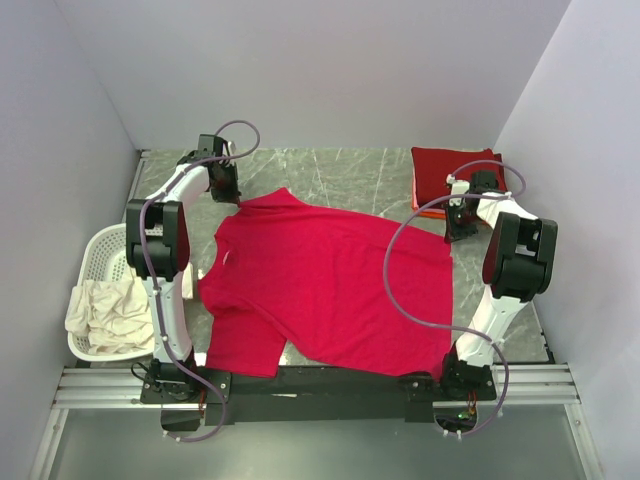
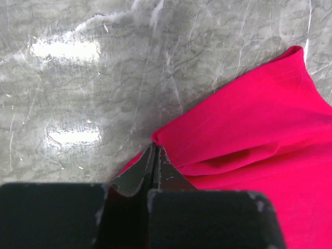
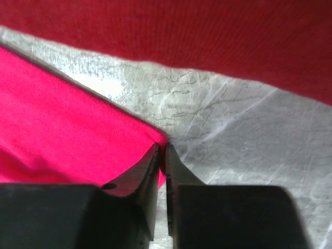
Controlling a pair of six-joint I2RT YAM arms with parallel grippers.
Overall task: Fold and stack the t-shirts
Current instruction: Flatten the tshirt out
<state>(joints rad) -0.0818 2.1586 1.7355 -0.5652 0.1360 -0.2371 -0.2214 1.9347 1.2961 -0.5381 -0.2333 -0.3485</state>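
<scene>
Now our left gripper (image 2: 154, 153) is pinching an edge of the one crimson t-shirt (image 1: 330, 285). The right gripper (image 3: 162, 153) is grasping it too. One maroon t-shirt (image 1: 455, 170) is lying upper right.

Fig.: my two arms, top view. Left arm stretched toward 12 o'clock; left gripper (image 1: 232, 197) at 11 o'clock, jaws pressed together on crimson t-shirt (image 1: 330, 285) edge. Right arm elbow-up; right gripper (image 1: 457, 232) at 2 o'clock, jaws nearly together, pinching same shirt's corner.

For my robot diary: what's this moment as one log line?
left gripper: shut on crimson t-shirt | right gripper: shut on crimson t-shirt | shirt: spread flat
</scene>
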